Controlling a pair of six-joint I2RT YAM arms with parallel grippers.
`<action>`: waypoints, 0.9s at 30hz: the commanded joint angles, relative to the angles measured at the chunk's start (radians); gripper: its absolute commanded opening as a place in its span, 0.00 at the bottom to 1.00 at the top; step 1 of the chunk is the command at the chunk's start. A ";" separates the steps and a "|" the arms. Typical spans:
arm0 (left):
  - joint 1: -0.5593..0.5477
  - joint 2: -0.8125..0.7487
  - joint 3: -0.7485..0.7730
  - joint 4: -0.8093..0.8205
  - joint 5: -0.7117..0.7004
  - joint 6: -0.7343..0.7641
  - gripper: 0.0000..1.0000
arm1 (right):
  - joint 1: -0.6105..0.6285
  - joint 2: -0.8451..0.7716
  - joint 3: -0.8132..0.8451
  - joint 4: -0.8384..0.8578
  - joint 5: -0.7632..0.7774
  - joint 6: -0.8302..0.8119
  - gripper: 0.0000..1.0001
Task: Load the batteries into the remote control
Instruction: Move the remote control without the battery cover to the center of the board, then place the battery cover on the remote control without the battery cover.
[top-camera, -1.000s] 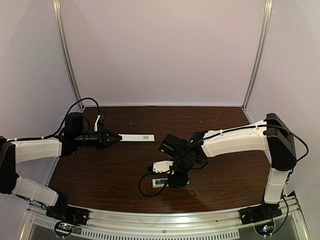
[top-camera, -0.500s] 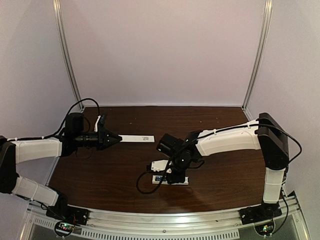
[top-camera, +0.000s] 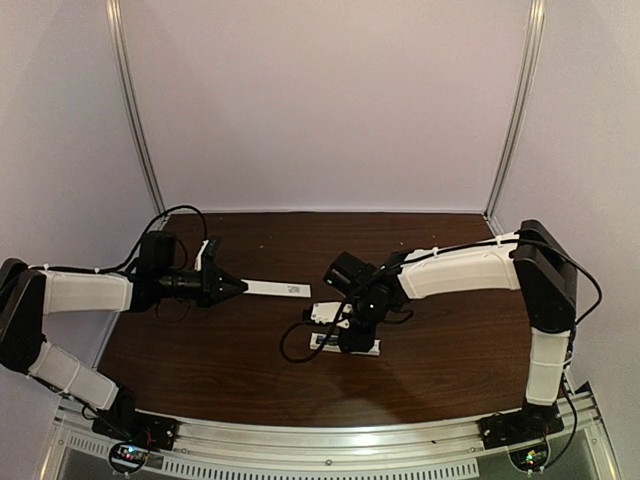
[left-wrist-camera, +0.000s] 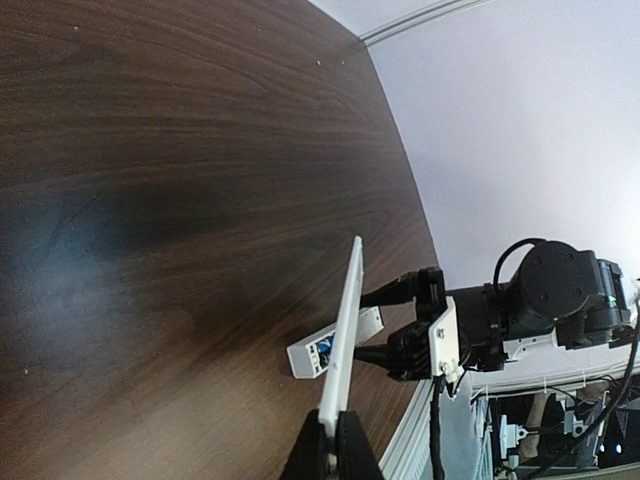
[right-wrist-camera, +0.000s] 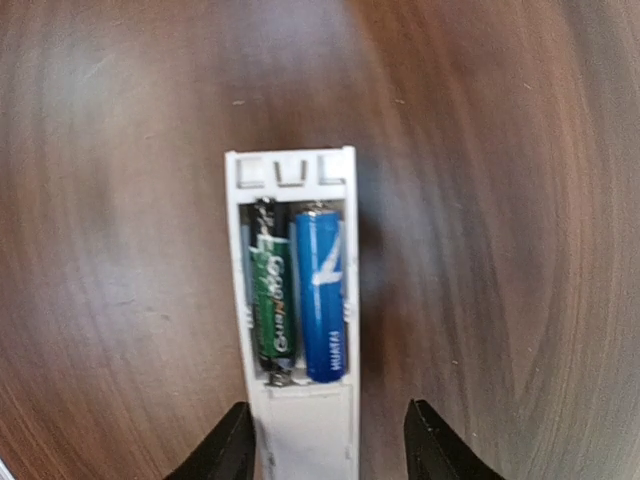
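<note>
Right hand (right-wrist-camera: 330, 440) hangs open astride the remote control (right-wrist-camera: 290, 168), lying on the worktop (right-wrist-camera: 500, 200) with both batteries (right-wrist-camera: 322, 295) seated side by side in its recess, so loading looks done, leaving only the cover strip (left-wrist-camera: 343, 330) pinched in the left hand (left-wrist-camera: 330, 450).

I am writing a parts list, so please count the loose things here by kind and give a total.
batteries: 2, one green-black, one blue
remote control: 1
cover strip: 1
Total: 4
</note>
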 joint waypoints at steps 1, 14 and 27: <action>0.008 0.021 0.029 0.027 0.037 0.023 0.00 | -0.021 -0.033 0.007 0.019 0.039 -0.002 0.57; -0.062 0.087 0.059 0.025 0.114 0.044 0.00 | -0.020 -0.424 -0.124 0.014 0.081 0.086 0.72; -0.274 0.317 0.100 0.302 0.172 -0.120 0.00 | -0.020 -0.499 -0.273 0.030 0.116 0.152 0.67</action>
